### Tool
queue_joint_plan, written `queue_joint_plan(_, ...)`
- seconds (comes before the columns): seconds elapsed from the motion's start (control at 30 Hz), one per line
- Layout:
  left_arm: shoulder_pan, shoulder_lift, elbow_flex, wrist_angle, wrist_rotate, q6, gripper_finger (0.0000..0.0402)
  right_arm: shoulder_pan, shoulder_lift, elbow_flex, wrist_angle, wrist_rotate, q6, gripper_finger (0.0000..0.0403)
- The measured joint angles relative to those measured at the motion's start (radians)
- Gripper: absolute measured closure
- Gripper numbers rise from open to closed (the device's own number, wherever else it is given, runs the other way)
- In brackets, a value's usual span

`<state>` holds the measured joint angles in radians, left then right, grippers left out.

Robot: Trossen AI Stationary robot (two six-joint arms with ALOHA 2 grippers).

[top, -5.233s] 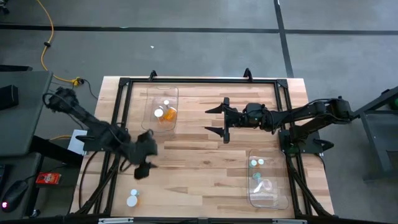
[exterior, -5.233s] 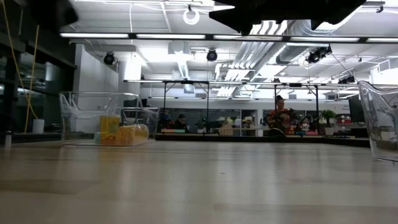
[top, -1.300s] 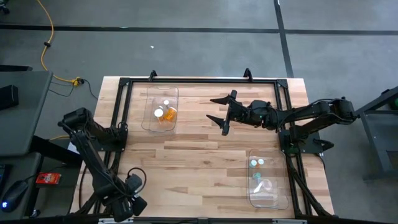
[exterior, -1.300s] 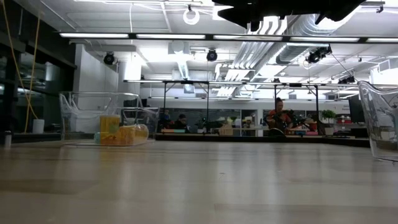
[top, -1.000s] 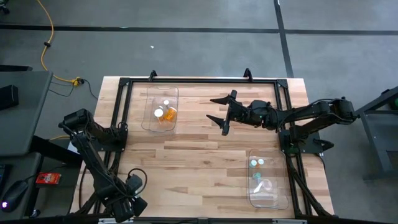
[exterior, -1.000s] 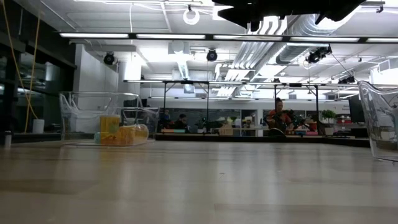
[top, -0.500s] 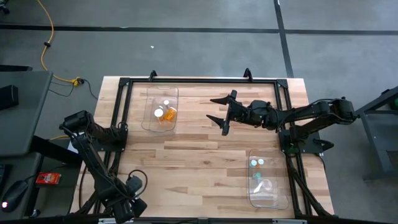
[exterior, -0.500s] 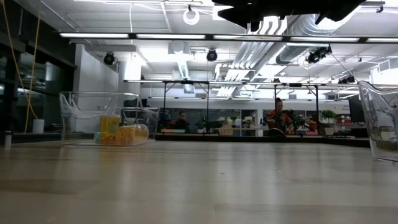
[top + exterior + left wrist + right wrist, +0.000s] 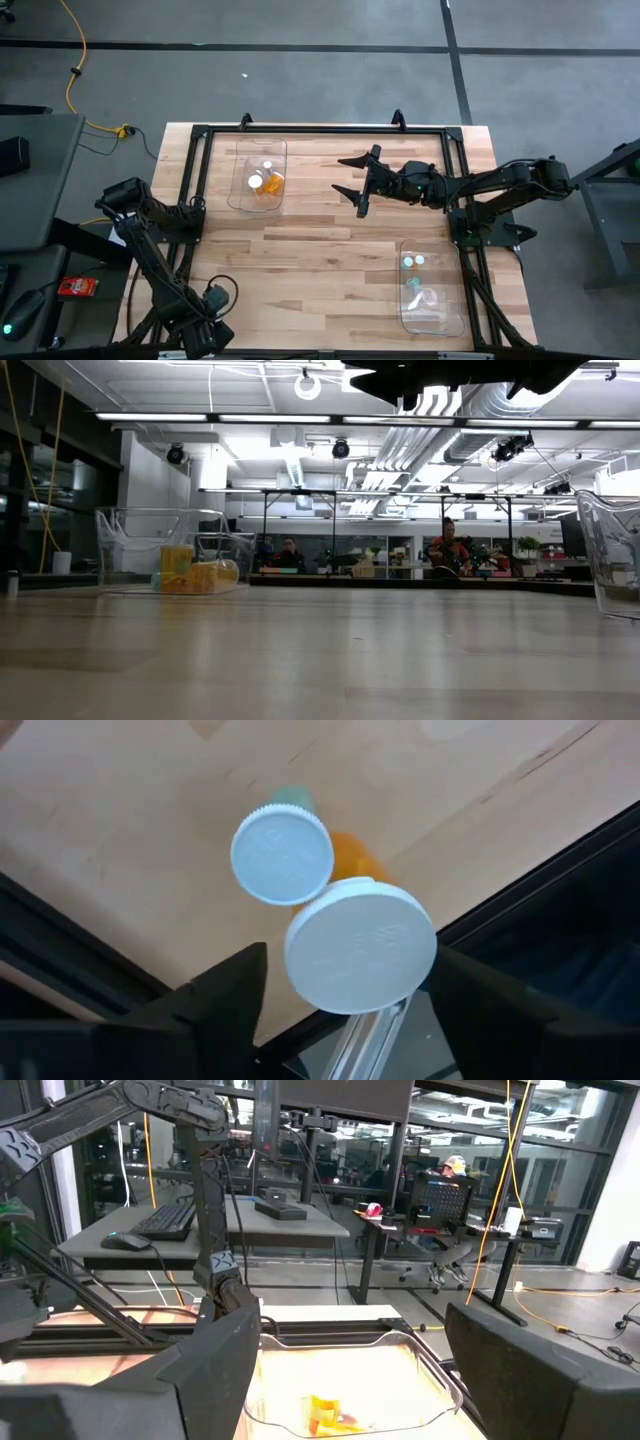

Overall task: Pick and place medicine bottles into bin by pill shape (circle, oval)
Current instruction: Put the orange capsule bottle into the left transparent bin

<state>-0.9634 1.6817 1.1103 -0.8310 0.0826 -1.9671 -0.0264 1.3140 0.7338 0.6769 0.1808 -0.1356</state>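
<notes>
Now | left gripper (image 9: 340,995) over two bottles (image 9: 361,946) | two bins (image 9: 259,177)

Two clear bins (image 9: 258,176) — two bottles (image 9: 283,853) beneath the left hand (image 9: 345,982).

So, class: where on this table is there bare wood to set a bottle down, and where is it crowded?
Bare wood fills the table middle, between the left bin and right bin. The near-left corner is crowded: the left gripper hangs open over two bottles. The open right gripper overhangs the far middle.
</notes>
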Motion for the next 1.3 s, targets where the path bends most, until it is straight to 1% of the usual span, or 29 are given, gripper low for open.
queue_joint_plan(0.2,-0.006,-0.021,0.000,0.032,0.005,0.045,0.0205,0.000,0.000,0.000,0.000,0.000,0.000,0.0091)
queue_joint_plan(0.37,-0.008,-0.088,0.000,0.118,-0.002,0.112,0.0231,0.000,0.000,0.000,0.000,0.000,0.000,0.0091)
queue_joint_plan(0.47,-0.008,-0.134,0.000,0.194,-0.031,0.196,0.0233,0.000,0.000,0.000,0.000,0.000,0.000,0.0091)
queue_joint_plan(0.53,0.003,-0.169,0.001,0.204,-0.085,0.250,0.0235,0.000,0.000,0.000,0.000,0.000,0.000,0.0091)
queue_joint_plan(0.63,0.043,-0.210,0.002,0.175,-0.166,0.323,0.0241,0.000,0.000,0.000,0.000,0.000,0.000,0.0091)
queue_joint_plan(0.73,0.093,-0.236,0.002,0.095,-0.222,0.394,0.0248,0.000,0.000,0.000,0.000,0.000,0.004,0.0091)
queue_joint_plan(0.83,0.139,-0.237,0.001,0.032,-0.223,0.465,0.0252,0.000,0.000,0.000,0.000,0.000,0.004,0.0091)
queue_joint_plan(1.0,0.191,-0.237,0.001,0.025,-0.218,0.590,0.0251,0.000,0.000,0.001,-0.029,0.000,0.008,0.0091)
queue_joint_plan(1.17,0.228,-0.237,0.001,0.021,-0.192,0.720,0.0251,0.000,0.000,0.001,-0.070,0.001,0.040,0.0091)
queue_joint_plan(1.3,0.259,-0.237,0.001,0.019,-0.192,0.766,0.0251,-0.002,0.000,0.001,-0.058,0.001,0.027,0.0091)
